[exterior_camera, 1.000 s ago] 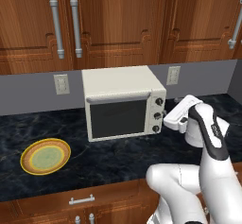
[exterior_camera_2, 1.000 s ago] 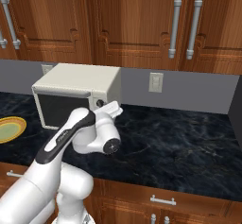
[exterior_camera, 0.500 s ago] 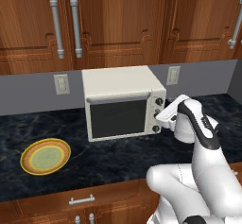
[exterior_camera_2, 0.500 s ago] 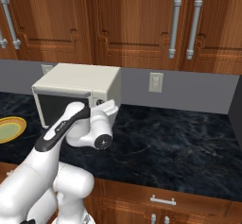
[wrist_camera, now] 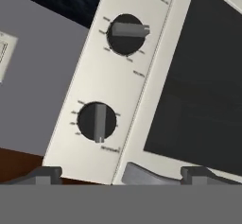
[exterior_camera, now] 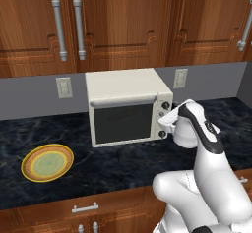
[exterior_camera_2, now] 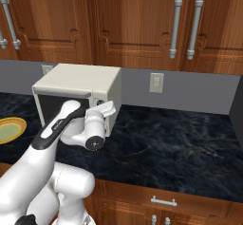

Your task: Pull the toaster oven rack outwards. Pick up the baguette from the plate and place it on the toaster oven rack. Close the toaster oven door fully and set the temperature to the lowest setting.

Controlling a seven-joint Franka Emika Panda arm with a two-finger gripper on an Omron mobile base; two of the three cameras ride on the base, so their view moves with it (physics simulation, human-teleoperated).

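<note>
Pincer [exterior_camera: 170,120] spread wide, holding nothing, just short of the toaster oven [exterior_camera: 127,105] knobs [wrist_camera: 97,120], perhaps not touching. Toaster oven door [exterior_camera: 123,123] shut beside it; plate [exterior_camera: 47,162] well apart on worktop [exterior_camera: 113,163].

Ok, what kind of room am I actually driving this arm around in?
A home-style kitchen, rendered rather than real. A cream toaster oven sits on a dark marbled counter, wooden wall cabinets with bar handles hang above it, and a yellow-rimmed plate lies to the oven's left.
</note>
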